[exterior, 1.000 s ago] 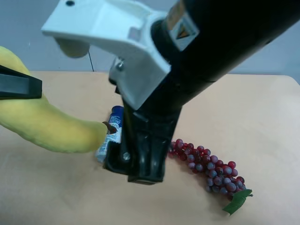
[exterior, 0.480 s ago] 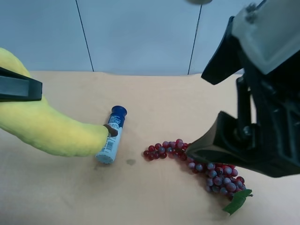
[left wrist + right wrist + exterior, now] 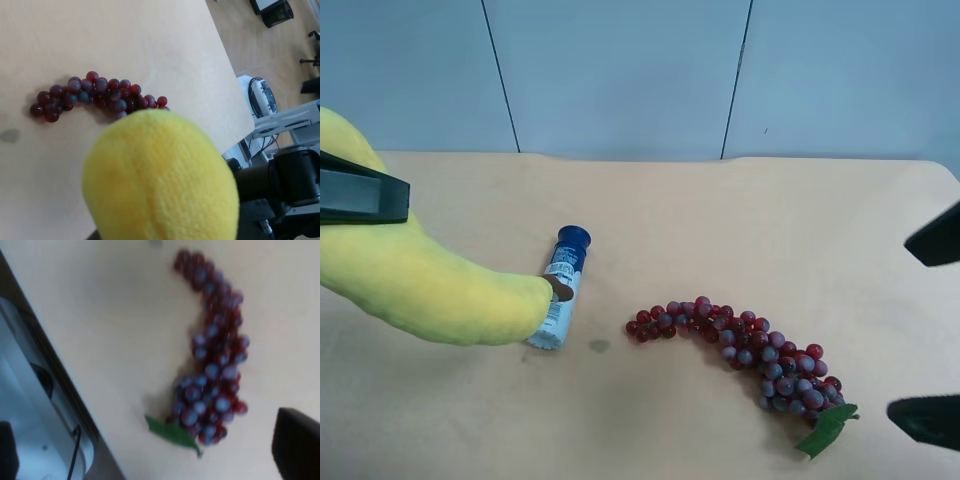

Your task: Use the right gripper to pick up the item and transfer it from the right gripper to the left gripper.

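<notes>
Now, left jaws tight on the banana (image 3: pixel 420 290) aloft; right jaws wide, empty

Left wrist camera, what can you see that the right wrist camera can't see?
Only the left wrist view shows the soft yellow plush banana, very close and filling much of the picture. Only the right wrist view shows the green leaf at one end of the grapes, and the right end effector's dark fingertips, set wide apart with nothing between them. Both show the red-purple grape bunch lying on the tan table, and the table's edge.
</notes>
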Controlling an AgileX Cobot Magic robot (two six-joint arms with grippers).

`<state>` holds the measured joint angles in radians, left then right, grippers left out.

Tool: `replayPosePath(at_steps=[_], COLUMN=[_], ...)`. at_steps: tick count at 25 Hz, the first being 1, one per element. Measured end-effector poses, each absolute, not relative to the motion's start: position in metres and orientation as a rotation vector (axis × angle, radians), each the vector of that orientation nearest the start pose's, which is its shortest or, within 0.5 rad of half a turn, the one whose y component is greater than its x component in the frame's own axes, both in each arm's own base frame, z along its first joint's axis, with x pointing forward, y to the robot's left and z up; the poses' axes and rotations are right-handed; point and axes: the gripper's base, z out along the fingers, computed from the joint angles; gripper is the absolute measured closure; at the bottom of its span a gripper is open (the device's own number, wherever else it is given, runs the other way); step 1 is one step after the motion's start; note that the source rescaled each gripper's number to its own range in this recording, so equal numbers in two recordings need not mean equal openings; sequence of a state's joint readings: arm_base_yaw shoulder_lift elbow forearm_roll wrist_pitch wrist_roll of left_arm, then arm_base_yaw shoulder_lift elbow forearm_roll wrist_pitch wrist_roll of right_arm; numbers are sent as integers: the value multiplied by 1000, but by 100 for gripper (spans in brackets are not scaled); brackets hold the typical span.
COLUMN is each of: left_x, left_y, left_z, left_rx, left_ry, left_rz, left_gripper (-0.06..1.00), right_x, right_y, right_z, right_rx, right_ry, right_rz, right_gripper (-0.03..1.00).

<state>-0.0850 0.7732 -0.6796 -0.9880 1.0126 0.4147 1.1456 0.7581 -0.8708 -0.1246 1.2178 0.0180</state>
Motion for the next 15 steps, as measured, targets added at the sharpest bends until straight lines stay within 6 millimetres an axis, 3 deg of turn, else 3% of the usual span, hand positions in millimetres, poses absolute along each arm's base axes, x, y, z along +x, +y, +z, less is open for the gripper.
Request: replayPosePath(at_steps=[8, 15], left_x=[118, 119], left_y=[-75, -74], left_z=[325, 326], left_rx=[213, 204], left_ry=[2253, 2245], left_rz=[-1082, -1074], left_gripper=[94, 94], right_x=[33, 21], right_y=[47, 22], right_z=[295, 279], right_rx=[-1295, -1199], right_ry=[2189, 2047], right_rz=[330, 452], right_gripper=[-3, -3])
